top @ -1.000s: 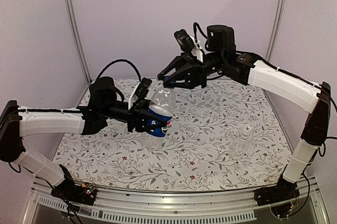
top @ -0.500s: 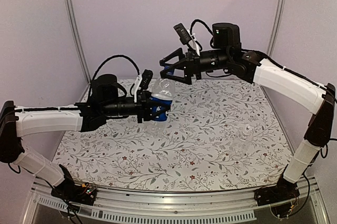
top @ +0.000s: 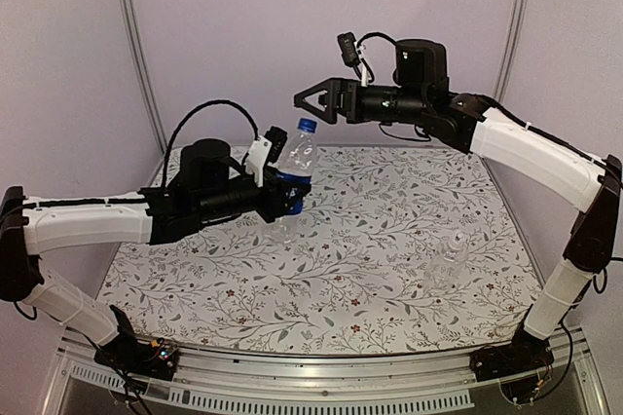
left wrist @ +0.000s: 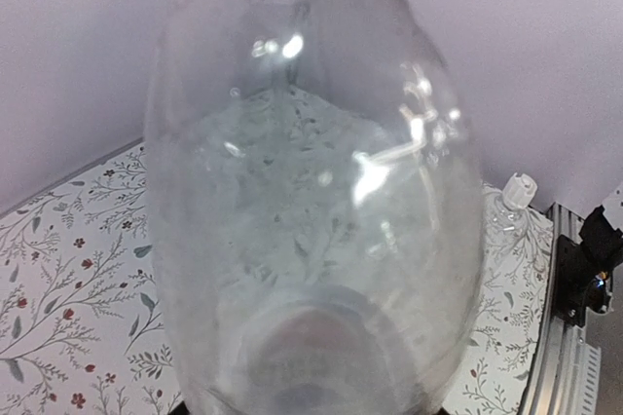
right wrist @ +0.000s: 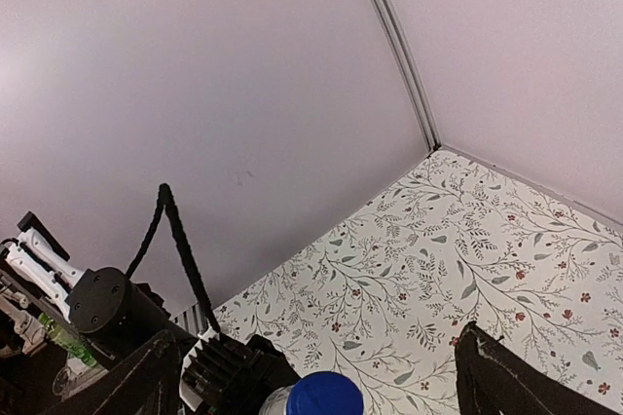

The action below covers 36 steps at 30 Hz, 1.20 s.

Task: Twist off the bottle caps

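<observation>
Above the blue cap [top: 307, 126], the spread right gripper [top: 308, 103] must lower, clamp and twist; the left gripper [top: 282, 193] clenches the bottle [top: 300, 154].

Two bottles [top: 298, 156] [top: 448, 261], two caps [top: 307, 126] [left wrist: 518, 187], two arms [top: 88, 225] [top: 526, 147]

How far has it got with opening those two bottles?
Nothing looks finished: both caps are on. In hand: the left claw grips the labelled bottle upright, its blue cap in place, and the right claw hangs open just above that cap, not gripping it. Left to do: twist that cap off, then the pale cap on the clear bottle standing off to the right.
</observation>
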Each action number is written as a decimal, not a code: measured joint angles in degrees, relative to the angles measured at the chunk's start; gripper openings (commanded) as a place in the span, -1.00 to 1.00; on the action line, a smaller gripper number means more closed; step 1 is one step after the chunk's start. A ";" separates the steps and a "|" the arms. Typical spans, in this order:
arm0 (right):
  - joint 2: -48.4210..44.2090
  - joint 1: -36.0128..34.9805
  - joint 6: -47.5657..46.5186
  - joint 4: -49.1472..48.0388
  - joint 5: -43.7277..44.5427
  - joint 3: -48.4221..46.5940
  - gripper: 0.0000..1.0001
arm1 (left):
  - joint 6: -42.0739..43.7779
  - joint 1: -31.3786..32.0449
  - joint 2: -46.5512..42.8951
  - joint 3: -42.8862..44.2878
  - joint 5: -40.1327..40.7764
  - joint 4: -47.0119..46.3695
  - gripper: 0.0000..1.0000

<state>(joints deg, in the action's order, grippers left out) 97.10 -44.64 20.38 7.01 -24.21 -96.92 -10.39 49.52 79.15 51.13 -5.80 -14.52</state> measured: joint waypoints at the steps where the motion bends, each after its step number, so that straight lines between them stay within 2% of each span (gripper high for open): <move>1: 0.42 -0.11 0.68 0.02 1.07 -0.11 0.90 | 0.31 0.37 0.04 0.22 1.14 0.44 -0.30; 12: 3.52 -1.99 3.52 0.72 4.94 -0.33 0.29 | 1.95 1.70 0.39 1.33 8.20 3.10 -0.31; 24: 4.61 -2.21 4.11 0.68 3.93 -0.33 -0.12 | 2.51 1.77 0.39 1.42 9.46 3.34 -0.31; 28: 4.61 -2.21 3.98 0.57 3.89 -0.33 -0.31 | 2.71 1.77 0.42 1.42 9.51 3.43 -0.31; 32: 4.61 -2.25 3.93 0.24 3.63 -0.33 -0.57 | 2.89 1.77 0.55 1.42 9.51 3.63 -0.31; 36: 4.61 -2.21 3.58 0.22 2.89 -0.28 -0.93 | 3.08 1.81 0.57 1.51 9.49 3.72 -0.30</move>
<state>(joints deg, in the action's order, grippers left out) 101.71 -46.85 23.97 7.22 -21.32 -97.21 -7.31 51.33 79.72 52.64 3.68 -10.81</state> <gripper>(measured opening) 0.283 0.350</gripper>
